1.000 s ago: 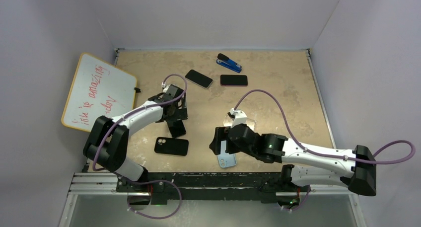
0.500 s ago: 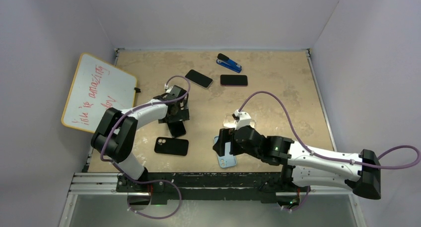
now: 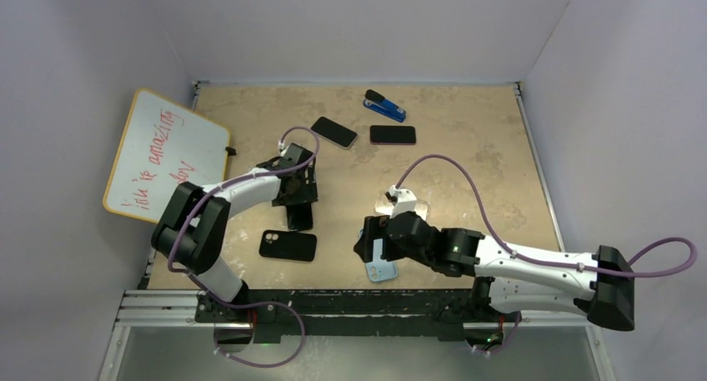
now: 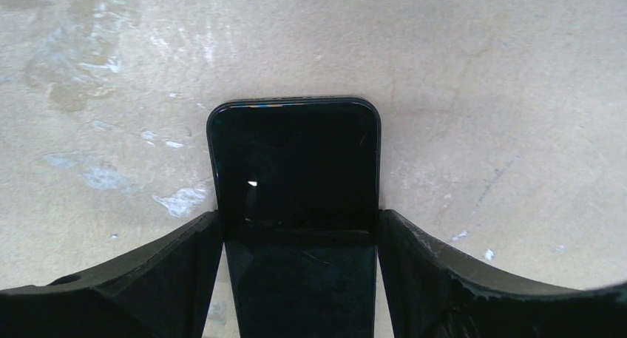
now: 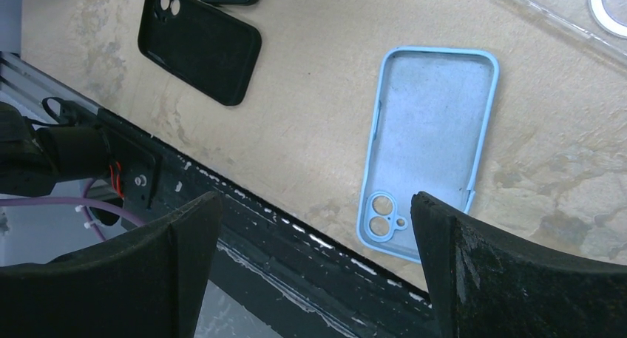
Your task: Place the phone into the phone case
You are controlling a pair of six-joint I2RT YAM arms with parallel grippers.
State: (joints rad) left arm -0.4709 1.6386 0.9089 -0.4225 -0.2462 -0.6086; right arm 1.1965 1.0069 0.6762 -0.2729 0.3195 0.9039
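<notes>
The left arm folds up from its base at the near-left corner, its white forearm running toward 2 o'clock. The wrist tips down so that the left claw [image 3: 293, 196] stands over the black glass-faced phone [image 4: 294, 160]. The phone lies screen up on the beige stone-patterned worktop [image 3: 467, 147], at about 9 o'clock from its centre. In the left wrist view the two fingers [image 4: 148, 279] sit against the phone's long edges with no gap showing on either side (the claw is clamped on the handset, which is flat on the surface). The right arm stretches low from the near-right corner toward 9 o'clock, wrist bent down. The right claw [image 5: 314, 201] hangs with its fingers spread wide, gripping nothing, above the light blue silicone phone case [image 5: 432, 142]. That case rests hollow side up at 6 o'clock, close to the worktop's front edge, with its camera cut-out toward that edge. A black soft phone case [image 3: 287, 245] lies at 7 o'clock, just beside the phone. A clear plastic case [image 5: 569, 16] lies just beyond the blue one.
</notes>
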